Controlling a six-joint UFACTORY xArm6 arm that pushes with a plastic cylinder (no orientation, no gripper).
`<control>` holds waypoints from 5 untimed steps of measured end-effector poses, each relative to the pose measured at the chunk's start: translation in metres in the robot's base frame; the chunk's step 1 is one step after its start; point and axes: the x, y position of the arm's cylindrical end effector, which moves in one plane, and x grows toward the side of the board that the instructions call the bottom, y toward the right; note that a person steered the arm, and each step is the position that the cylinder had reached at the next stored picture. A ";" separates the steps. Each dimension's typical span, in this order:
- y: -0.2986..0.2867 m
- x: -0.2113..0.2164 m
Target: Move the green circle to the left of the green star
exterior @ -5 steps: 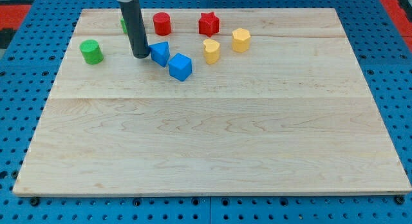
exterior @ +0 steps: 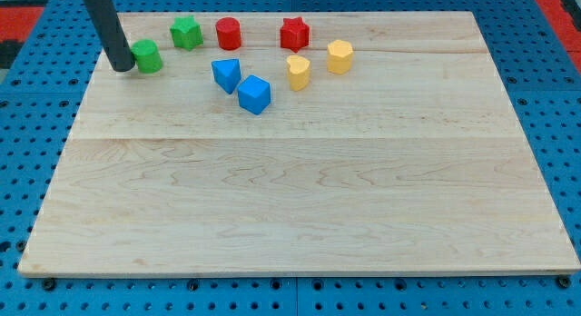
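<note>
The green circle (exterior: pixel 146 55) stands near the board's top left, touching or almost touching my tip (exterior: pixel 122 67) on its left side. The green star (exterior: pixel 186 32) sits up and to the right of the circle, a short gap away. The dark rod rises from the tip toward the view's top left.
A red cylinder (exterior: pixel 228 33) and a red star (exterior: pixel 294 33) stand right of the green star. A blue triangular block (exterior: pixel 226 74) and a blue cube (exterior: pixel 255 94) lie below them. Two yellow blocks (exterior: pixel 298 72) (exterior: pixel 339 56) sit further right. The wooden board (exterior: pixel 290 216) rests on a blue pegboard.
My tip moved from beside the blue triangular block to the left side of the green circle. The green circle shifted up and to the right, closer to the green star, which is now uncovered.
</note>
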 end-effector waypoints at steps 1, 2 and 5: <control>0.023 0.041; 0.041 0.027; 0.013 -0.030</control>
